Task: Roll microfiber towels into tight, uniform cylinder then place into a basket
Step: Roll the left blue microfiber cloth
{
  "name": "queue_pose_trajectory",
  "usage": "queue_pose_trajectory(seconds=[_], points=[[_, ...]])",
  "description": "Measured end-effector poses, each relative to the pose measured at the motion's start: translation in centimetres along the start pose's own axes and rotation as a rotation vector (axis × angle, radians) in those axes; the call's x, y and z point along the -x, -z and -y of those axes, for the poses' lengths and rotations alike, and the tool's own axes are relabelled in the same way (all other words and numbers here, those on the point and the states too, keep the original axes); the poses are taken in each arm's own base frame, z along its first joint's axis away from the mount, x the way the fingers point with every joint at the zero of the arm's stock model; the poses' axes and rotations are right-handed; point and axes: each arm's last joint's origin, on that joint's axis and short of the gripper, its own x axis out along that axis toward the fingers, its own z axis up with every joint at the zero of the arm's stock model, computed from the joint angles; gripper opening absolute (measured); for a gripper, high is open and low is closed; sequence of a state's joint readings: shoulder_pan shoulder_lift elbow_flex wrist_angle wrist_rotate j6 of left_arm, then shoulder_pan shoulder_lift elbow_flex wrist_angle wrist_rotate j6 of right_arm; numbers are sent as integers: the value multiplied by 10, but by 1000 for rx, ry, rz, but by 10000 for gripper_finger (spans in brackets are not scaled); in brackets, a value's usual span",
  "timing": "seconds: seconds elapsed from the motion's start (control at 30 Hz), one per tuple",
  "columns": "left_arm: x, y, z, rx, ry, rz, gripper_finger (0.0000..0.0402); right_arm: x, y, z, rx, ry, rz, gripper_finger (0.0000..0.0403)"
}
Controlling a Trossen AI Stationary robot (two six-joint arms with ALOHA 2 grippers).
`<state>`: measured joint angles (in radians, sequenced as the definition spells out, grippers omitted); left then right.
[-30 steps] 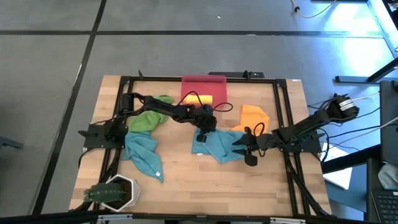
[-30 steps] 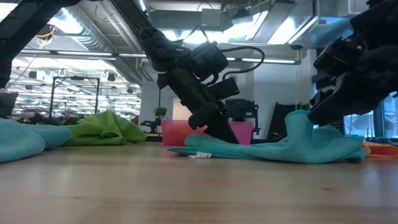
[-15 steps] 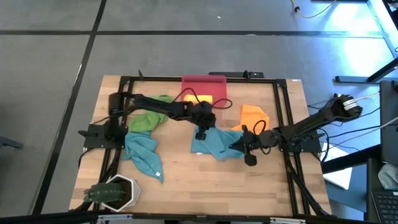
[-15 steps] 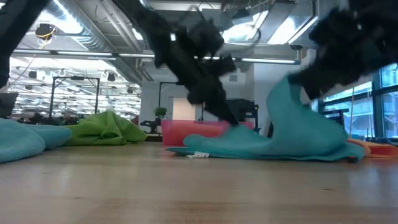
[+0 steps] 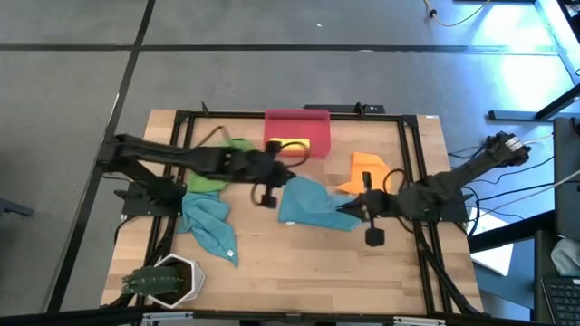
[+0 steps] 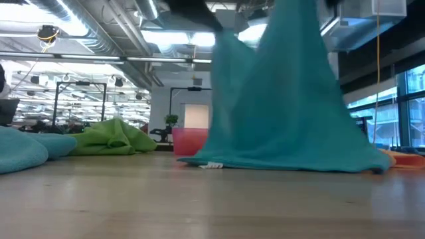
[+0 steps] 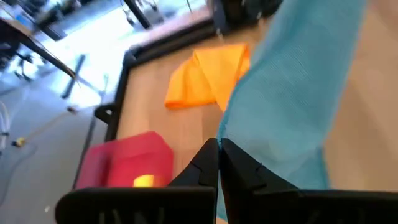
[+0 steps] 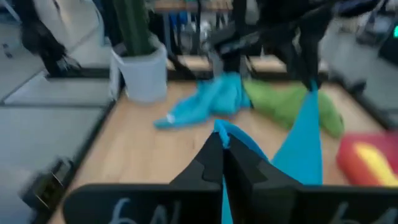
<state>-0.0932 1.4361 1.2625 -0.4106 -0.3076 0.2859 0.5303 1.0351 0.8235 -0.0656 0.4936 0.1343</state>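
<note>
Wooden table with two teal towels, one basket.

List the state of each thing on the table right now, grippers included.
Middle teal towel: lifted, stretched between both grippers, lower edge on the table.
Left gripper: shut on its corner.
Right gripper: shut on its other corner.
Other teal towel: crumpled, flat.
Green towel: crumpled.
Orange towel: loosely folded.
Basket: upright, yellow towel inside.
Plant pot: upright.
</note>
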Motion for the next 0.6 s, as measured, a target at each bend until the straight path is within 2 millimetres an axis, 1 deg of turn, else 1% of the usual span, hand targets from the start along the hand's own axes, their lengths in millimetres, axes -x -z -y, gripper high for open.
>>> queue_pose_trajectory(seconds=[0.1,0.17,0.27,0.43,0.53,0.6], points=[[44,-14,15,17,-15,106,0,10,-27,-19,25,-26,59,2],[73,-20,26,21,-14,176,0,13,-42,-32,42,-48,92,2],[107,-27,37,54,-10,271,0,14,-61,-50,68,-81,121,2],[151,-40,54,97,29,381,0,8,-87,-82,115,-137,151,2],[172,-51,61,69,83,446,0,5,-99,-96,125,-158,160,1],[181,-57,63,58,91,475,0,6,-106,-100,119,-165,160,1]])
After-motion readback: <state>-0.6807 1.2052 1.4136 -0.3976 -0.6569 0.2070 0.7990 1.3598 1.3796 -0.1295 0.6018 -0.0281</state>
